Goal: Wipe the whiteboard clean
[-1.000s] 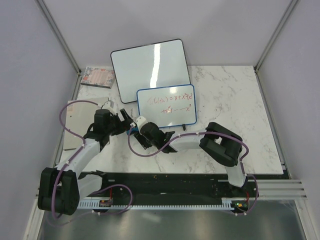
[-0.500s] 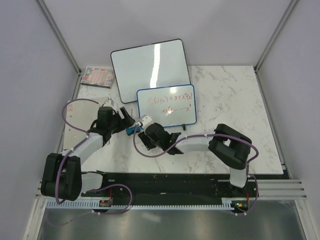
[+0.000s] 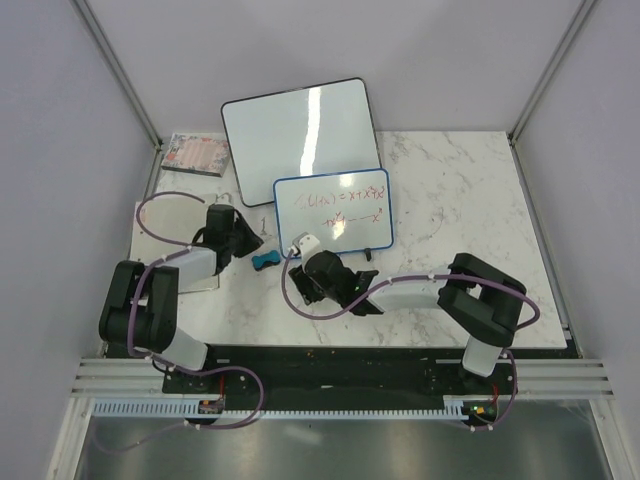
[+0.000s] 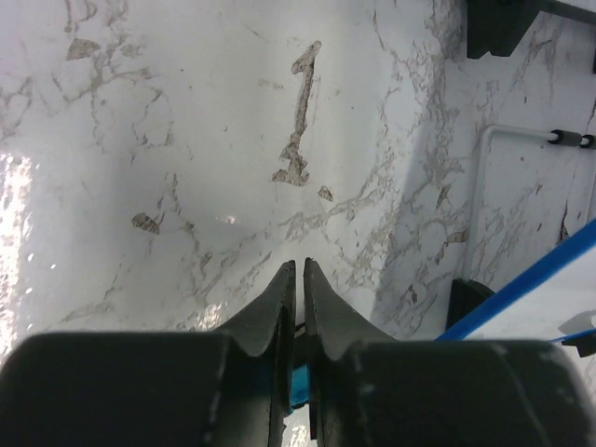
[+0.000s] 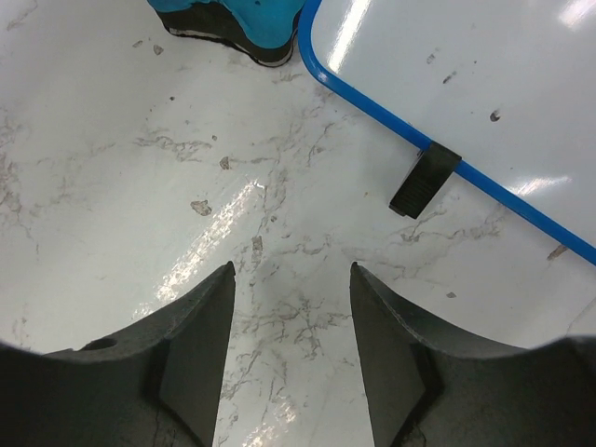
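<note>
The whiteboard (image 3: 333, 212), blue-framed with red writing, stands at the table's middle. Its frame (image 5: 372, 102) and a black foot (image 5: 424, 179) show in the right wrist view. A blue eraser (image 3: 266, 261) lies on the marble just left of it, apart from both grippers, its teal body (image 5: 242, 23) ahead of the right fingers. My left gripper (image 3: 248, 243) sits beside the eraser; in the left wrist view my left gripper (image 4: 300, 265) is shut to a thin slit with a blue sliver low in the gap. My right gripper (image 3: 297, 255) is open and empty (image 5: 291, 275) over bare marble.
A larger blank black-framed whiteboard (image 3: 300, 130) leans behind the small one, and its black feet (image 4: 494, 28) show in the left wrist view. A small printed booklet (image 3: 195, 153) lies at the back left corner. A cable loops over my left arm (image 3: 165, 205).
My left jaws went from wide open to shut and the left arm came down towards the table. The eraser stays on the table. My right arm shifted slightly right, still open.
</note>
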You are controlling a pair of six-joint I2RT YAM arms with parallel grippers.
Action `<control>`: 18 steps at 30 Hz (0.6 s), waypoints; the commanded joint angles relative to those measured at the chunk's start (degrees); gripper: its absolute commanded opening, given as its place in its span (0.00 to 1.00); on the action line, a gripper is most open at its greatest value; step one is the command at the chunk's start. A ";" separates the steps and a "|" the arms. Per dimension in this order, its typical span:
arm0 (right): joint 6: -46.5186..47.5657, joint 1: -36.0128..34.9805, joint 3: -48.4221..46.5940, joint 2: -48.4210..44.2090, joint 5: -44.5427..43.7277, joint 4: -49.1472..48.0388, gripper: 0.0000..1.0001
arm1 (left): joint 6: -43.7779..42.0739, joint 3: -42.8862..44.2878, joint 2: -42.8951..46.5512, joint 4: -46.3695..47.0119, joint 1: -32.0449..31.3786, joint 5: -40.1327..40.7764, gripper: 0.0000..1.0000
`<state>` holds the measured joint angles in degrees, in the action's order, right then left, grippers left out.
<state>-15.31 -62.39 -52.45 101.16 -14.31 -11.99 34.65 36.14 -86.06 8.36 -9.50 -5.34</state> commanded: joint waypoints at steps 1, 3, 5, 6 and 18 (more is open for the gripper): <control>-1.39 0.16 1.55 -2.90 -0.81 -1.90 0.60 | 0.24 4.28 -4.89 2.63 0.00 -2.82 0.13; -2.35 0.08 1.73 -3.16 -1.34 -2.07 0.62 | 1.46 3.77 -5.61 2.36 0.00 -3.88 0.09; -3.23 0.16 1.91 -3.17 -1.51 -2.07 0.65 | 2.69 1.48 -5.52 2.54 0.00 -3.88 0.02; -3.67 0.16 1.91 -3.34 -1.51 -1.99 0.65 | 2.79 0.69 -4.91 2.63 -0.34 -3.62 0.02; -9.38 0.16 0.77 -1.42 4.72 -6.03 0.68 | 6.39 -4.67 4.14 -2.82 -2.63 -10.65 0.02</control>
<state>-21.78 -62.35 -50.68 99.68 -12.95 -14.15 38.35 32.47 -85.86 7.25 -10.50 -11.73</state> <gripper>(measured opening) 0.685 0.022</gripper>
